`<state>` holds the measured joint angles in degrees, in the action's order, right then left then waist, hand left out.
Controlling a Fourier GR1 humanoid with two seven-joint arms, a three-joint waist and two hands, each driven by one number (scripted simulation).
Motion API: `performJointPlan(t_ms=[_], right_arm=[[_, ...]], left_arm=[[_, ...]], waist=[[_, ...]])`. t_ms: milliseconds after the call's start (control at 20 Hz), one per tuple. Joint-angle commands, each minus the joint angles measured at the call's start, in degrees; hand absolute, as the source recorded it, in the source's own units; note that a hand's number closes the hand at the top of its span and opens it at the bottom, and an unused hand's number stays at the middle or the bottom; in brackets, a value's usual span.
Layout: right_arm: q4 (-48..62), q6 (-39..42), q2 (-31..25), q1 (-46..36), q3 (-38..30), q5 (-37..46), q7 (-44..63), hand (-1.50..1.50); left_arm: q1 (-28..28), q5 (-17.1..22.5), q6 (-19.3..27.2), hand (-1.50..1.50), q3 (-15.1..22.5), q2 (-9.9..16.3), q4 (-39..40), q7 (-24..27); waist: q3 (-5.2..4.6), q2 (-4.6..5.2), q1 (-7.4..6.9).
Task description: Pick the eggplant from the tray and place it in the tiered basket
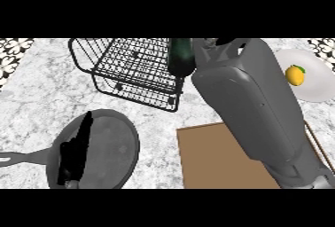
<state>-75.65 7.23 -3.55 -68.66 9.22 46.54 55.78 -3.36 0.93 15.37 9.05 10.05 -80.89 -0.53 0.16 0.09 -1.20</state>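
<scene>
Right hand [219, 46] seems curled on the eggplant [181, 56] at the tiered basket [131, 66] rim; better carry it over the wires before releasing.

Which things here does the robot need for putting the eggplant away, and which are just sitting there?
For the job:
eggplant
tiered basket
right hand

Just lying about:
frying pan
tray
plate with a lemon
left hand, resting over the pan

Grey forearms [252, 106], black hand [75, 150]
</scene>
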Motion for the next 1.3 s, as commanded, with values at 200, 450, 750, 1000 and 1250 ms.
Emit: performJointPlan(t_ms=[200,450,750,1000,1250], right_arm=[[20.0,-7.2,3.2,-5.9,-1.8,1.8,-8.5,1.5],[30.9,-14.0,3.5,-7.9,-0.3,1.7,-9.1,1.5],[38.4,-24.4,3.5,-7.3,3.1,-5.5,-11.6,1.5],[37.7,-30.6,3.5,-4.5,-2.5,-17.2,-15.7,-1.5],[38.8,-36.5,3.5,-3.5,-3.9,-26.0,-24.5,-1.5]], left_arm=[[-1.9,0.1,-2.4,0.0,0.2,0.5,-0.2,-0.3],[-0.8,0.1,-2.2,0.0,0.5,-0.8,-0.5,-1.9],[1.4,-1.8,-1.1,0.0,0.6,-2.6,4.0,0.1],[1.3,-1.6,-1.9,0.0,0.5,-1.7,1.8,-1.4],[-0.8,-0.7,-3.4,0.0,0.0,-1.1,1.5,0.0]], waist=[[-0.21,0.23,-0.4],[-0.22,0.48,-1.17],[-0.25,0.68,-1.76],[-0.19,0.89,-2.73],[-0.18,0.79,-2.83]])
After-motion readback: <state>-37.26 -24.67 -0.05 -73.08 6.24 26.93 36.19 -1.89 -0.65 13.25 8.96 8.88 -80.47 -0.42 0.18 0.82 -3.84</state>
